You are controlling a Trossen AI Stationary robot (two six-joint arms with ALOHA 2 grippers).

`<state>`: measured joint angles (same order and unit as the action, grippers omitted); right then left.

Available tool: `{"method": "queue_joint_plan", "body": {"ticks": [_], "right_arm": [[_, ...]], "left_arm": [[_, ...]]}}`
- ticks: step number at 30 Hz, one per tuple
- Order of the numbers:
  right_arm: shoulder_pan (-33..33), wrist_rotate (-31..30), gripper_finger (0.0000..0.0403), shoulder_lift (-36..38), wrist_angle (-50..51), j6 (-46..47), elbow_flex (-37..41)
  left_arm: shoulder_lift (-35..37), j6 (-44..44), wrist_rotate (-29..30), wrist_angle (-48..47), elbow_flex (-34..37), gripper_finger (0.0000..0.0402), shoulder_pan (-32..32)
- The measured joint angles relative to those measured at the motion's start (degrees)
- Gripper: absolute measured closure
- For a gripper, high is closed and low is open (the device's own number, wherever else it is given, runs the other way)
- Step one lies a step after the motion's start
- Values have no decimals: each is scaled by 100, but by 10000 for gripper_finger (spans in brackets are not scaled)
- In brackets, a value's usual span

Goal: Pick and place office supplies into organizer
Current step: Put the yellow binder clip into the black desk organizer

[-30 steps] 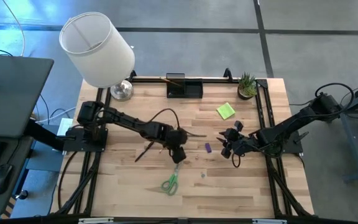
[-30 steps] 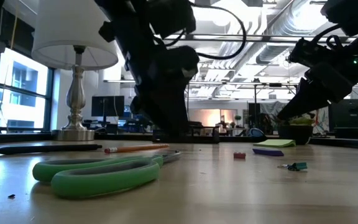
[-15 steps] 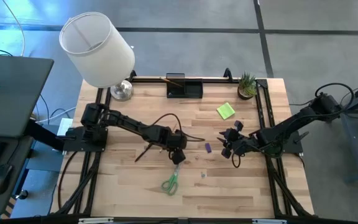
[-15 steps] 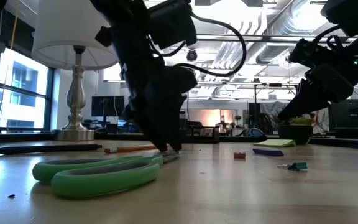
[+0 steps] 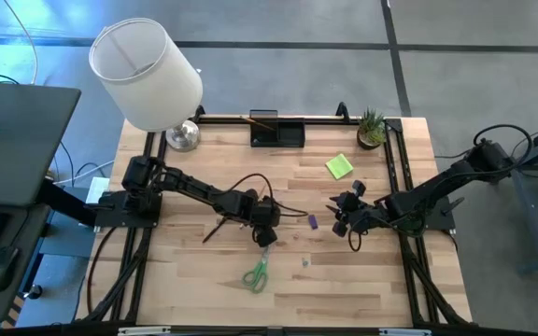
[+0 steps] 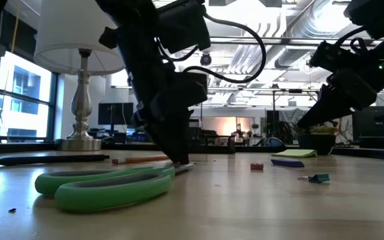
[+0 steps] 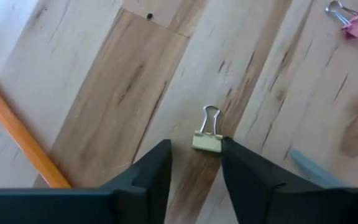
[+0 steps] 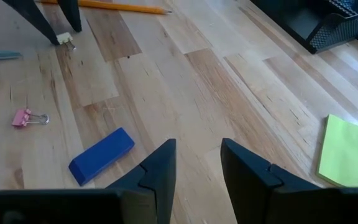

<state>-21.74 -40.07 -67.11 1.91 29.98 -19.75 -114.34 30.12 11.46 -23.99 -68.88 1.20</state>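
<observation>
Left hand (image 7: 194,163) low over desk (image 7: 104,106), fingers spread astride small yellow binder clip (image 7: 207,141); best centred on clip body — then squeezed squarely; right hand (image 5: 342,213) idle, parted, empty.

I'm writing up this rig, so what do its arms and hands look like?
Both arms are dark, jointed and slim, with black cables looping off them. The left hand and right hand each end in two flat, angular black fingers with no markings visible.
</observation>
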Motion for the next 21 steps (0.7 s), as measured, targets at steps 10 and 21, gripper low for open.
{"method": "queue_joint_plan", "body": {"ticks": [10, 21], "right_arm": [[-2, -4, 284, -1, 0, 0, 0], [-2, -31, 284, -2, 42, 0, 0]], "left_arm": [[59, -816, -55, 66, 11, 331, -5], [390, -1462, -19, 67, 31, 356, -9]]}}
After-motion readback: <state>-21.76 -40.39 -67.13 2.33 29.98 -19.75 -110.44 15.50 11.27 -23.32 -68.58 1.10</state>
